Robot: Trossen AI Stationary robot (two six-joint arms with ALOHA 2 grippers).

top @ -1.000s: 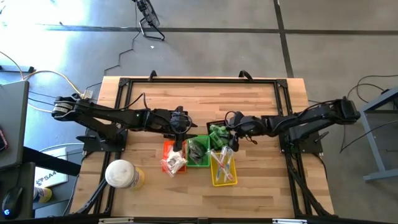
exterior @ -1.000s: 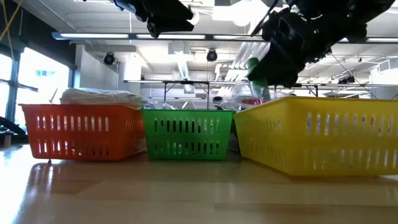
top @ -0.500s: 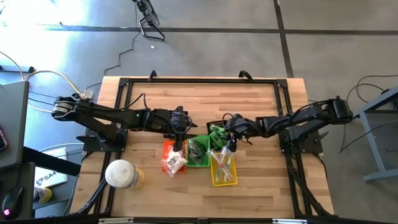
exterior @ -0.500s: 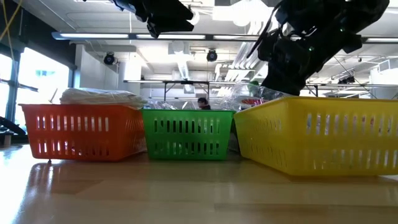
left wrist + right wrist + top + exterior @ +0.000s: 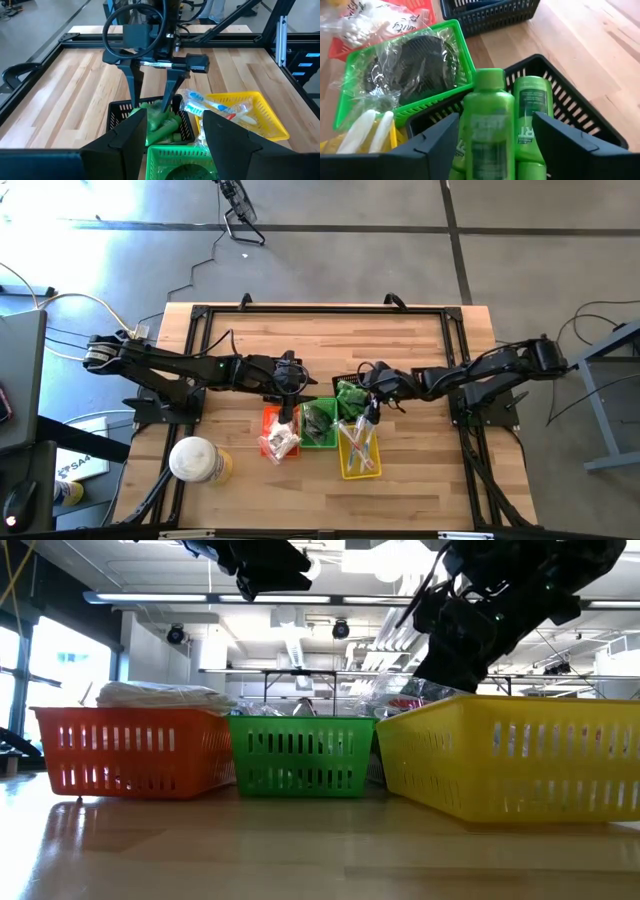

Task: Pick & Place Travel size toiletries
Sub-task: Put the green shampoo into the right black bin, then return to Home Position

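1. Hovering over the black basket (image 5: pixel 580 112), right gripper (image 5: pixel 492 137) is standing with fingers wide apart, gripping nothing.
2. Green bottle (image 5: pixel 487 125) is sitting between its fingers, blurred, another green bottle (image 5: pixel 534 112) lying just beside in the basket.
3. Left gripper (image 5: pixel 172 132) is waiting with fingers apart above the green basket (image 5: pixel 170 155).

Light wooden table (image 5: pixel 420 340) with a black frame stands on a grey concrete floor (image 5: pixel 330 265) crossed by dark seam lines. Bright glare patch on the floor at upper left. Cables (image 5: pixel 205 265) trail across the floor. Low view shows an industrial ceiling with pipes, ducts (image 5: pixel 290 640) and strip lights, plus a bright window (image 5: pixel 65 665) at left.
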